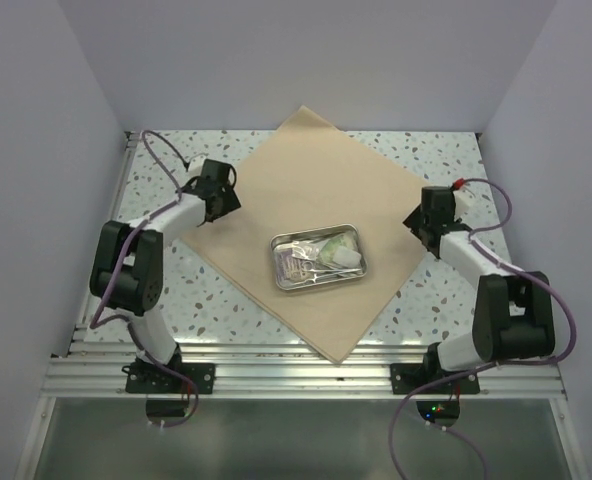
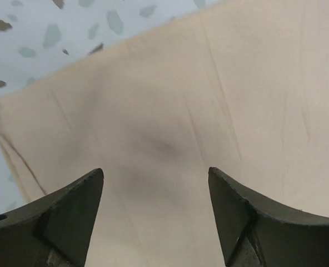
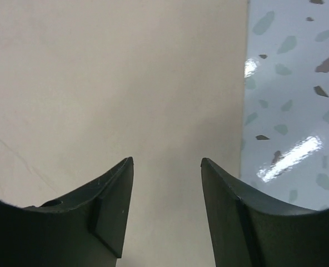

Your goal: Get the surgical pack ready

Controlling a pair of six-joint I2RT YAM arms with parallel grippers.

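Note:
The surgical pack lies spread as a flat tan cloth (image 1: 316,190), set diamond-wise on the table, with a steel tray (image 1: 318,283) of instruments and packets on its near half. My left gripper (image 1: 223,193) hovers over the cloth's left corner, open, with bare cloth (image 2: 170,122) between its fingers (image 2: 75,206). At the cloth's right corner my right gripper (image 1: 423,226) is also open. Its fingers (image 3: 111,194) frame plain cloth (image 3: 125,83) just beside the cloth's edge.
The speckled tabletop (image 1: 221,300) shows around the cloth, and in the right wrist view (image 3: 292,83) to the right of the cloth edge. Grey walls close the back and both sides. A metal rail (image 1: 306,375) runs along the near edge by the arm bases.

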